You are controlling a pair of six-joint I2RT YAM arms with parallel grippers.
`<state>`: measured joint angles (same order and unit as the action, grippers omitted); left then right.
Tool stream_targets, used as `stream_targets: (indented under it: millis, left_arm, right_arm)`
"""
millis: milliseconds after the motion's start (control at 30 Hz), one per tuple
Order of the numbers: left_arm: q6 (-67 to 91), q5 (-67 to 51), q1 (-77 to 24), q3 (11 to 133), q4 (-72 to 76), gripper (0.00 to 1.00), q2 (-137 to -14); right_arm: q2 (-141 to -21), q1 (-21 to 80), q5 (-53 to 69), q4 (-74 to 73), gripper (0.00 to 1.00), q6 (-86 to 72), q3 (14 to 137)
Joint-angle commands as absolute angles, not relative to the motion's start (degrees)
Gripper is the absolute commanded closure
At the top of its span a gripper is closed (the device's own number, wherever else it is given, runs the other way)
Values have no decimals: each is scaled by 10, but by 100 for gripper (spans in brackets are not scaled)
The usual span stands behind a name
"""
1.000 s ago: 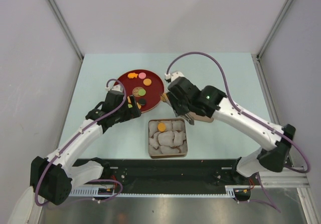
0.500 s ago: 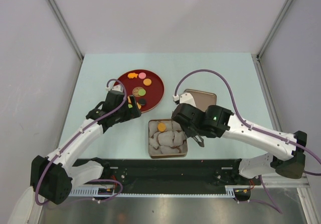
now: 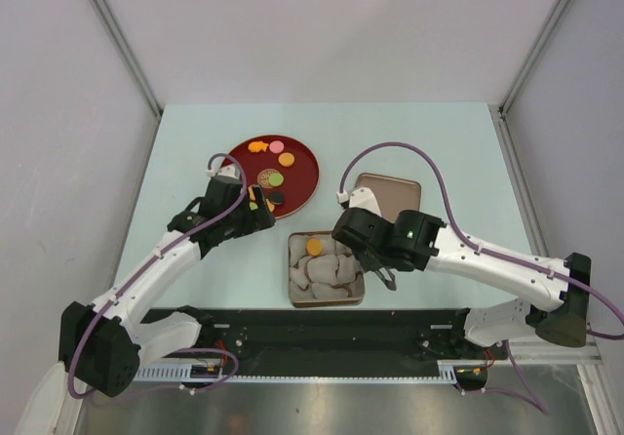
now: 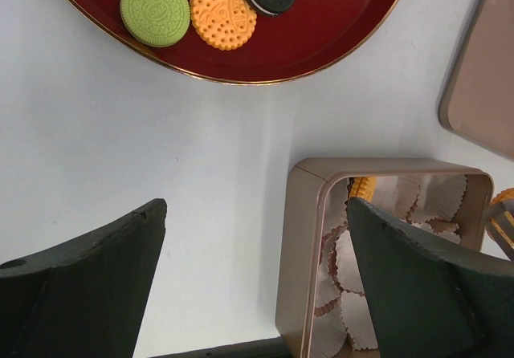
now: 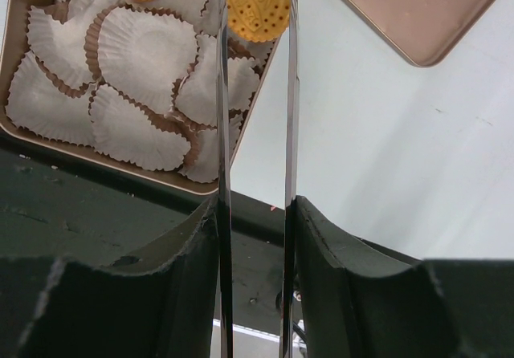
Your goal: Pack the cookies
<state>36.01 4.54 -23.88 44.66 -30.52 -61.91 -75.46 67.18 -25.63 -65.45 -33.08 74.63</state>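
In the top view, the red plate (image 3: 304, 158) sits at the back left with the loose cookies (image 3: 276, 177) on it. The tin (image 3: 292, 281) of paper cups (image 3: 322, 277) is at front centre, and its lid (image 3: 395, 193) lies apart on the table (image 3: 195, 133), behind and to the right. One packed cookie (image 3: 314, 246) is in a far cup. My left gripper (image 3: 257, 207) hovers at the near rim of the plate. My right gripper (image 3: 382, 265) hangs over the tin's right wall.

Through the left wrist camera, the left fingers (image 4: 88, 282) are spread wide and hold nothing. A green cookie (image 4: 155, 10), an orange one and a dark one lie on the plate ahead of them.

Through the right wrist camera, the right fingers (image 5: 193, 250) are clenched on what I take to be thin metal tongs (image 5: 222, 117). The tong tips pinch the held cookie (image 5: 257, 5), an orange disc. It hangs at the tin's far right corner, roughly over the rim, not squarely over a cup.

I judge the step in hand to be the drop. To do it well, I want to nudge the tips inward until the disc sits fully over an empty cup. Then I should lower close to the paper before easing the squeeze, so it lands flat and doesn't clip the wall and roll out. I'd keep the left arm parked until the right one is clear.
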Motion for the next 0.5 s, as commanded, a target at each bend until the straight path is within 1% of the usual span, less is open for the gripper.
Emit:
stream_targets:
  millis: [0,300,467]
  left_arm:
    - [357,47,-241,446,-290,2,-617]
    - [358,44,-241,445,-290,1,-615]
    - [358,42,-241,445,-289,1,-614]
  right_arm:
    - [-758,673,-264,-627,70,-340,742]
    - [-766,667,-254,-612,68,-338,729]
    - [-765,665,-254,-610,60,-340,728]
